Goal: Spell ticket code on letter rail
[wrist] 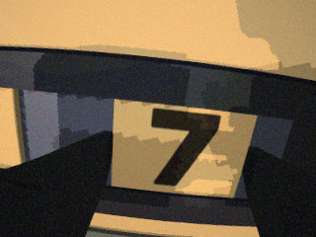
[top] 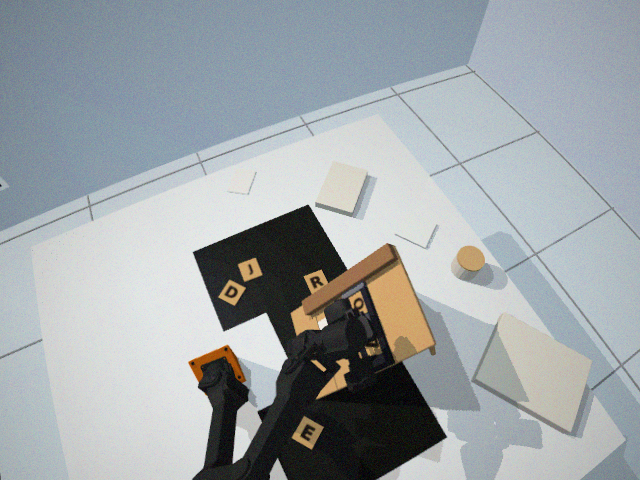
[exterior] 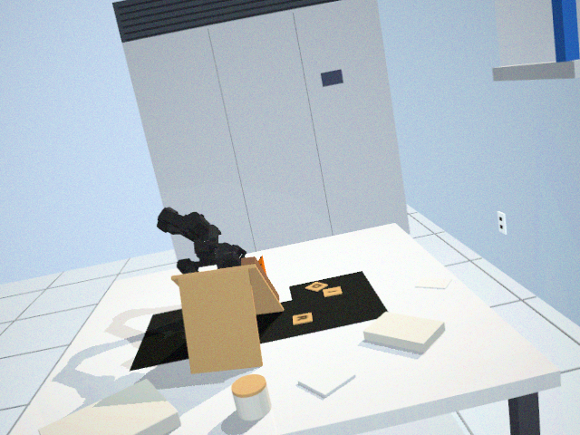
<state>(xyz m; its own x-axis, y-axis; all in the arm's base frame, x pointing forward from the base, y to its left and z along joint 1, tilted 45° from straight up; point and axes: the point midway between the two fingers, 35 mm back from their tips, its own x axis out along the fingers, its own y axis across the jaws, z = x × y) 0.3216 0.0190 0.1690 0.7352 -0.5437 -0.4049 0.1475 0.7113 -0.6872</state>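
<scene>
My gripper (top: 371, 347) (wrist: 180, 149) is shut on the 7 tile (wrist: 133, 153), which lies between the bars of the dark rail (top: 381, 330) (wrist: 148, 74). Rail floor shows on both sides of this tile. Another tile (top: 357, 303) (wrist: 8, 128), apparently Q, sits further left in the rail, with a gap between the two. The tilted board (top: 408, 315) (exterior: 219, 323) carries the rail. The ticket (top: 322, 323) is mostly hidden by the arm and its code is unreadable. Tiles D (top: 231, 292) (exterior: 316, 285), J (top: 250, 269) (exterior: 333, 291), R (top: 316, 281) (exterior: 302, 318) and E (top: 308, 432) lie loose.
The black mat (top: 279, 237) (exterior: 346, 309) lies under the loose tiles. A brown block (top: 351, 279) runs along one board edge. A lidded jar (top: 469, 259) (exterior: 251, 398), a thick pale slab (top: 537, 366) and a smaller block (top: 342, 187) (exterior: 403, 331) stand on the counter (top: 129, 289).
</scene>
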